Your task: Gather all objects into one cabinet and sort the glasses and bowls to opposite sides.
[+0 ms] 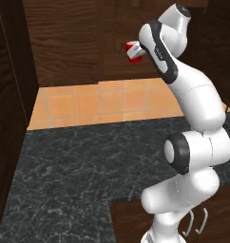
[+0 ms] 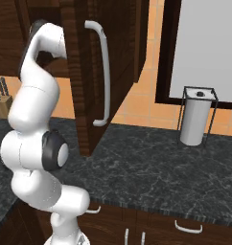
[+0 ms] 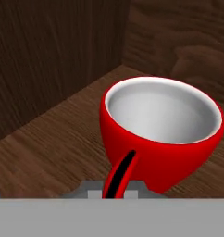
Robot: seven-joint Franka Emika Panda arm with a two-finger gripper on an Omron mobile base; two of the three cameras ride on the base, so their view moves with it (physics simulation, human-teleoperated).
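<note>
Since the red cup [image 3: 162, 134] sits mid-frame on the cabinet [image 3: 53, 69] floor, we judge it light, rigid, slippery; gripper [image 3: 118, 178] by its handle, the best hold.

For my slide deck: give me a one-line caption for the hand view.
Red cup with a pale inside, upright on the wood-grain cabinet shelf near its back corner.

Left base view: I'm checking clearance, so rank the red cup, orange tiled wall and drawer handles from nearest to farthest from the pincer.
1. Red cup, at the pincer, up by the cabinet.
2. Orange tiled wall, below it.
3. Drawer handles, bottom right.
</note>
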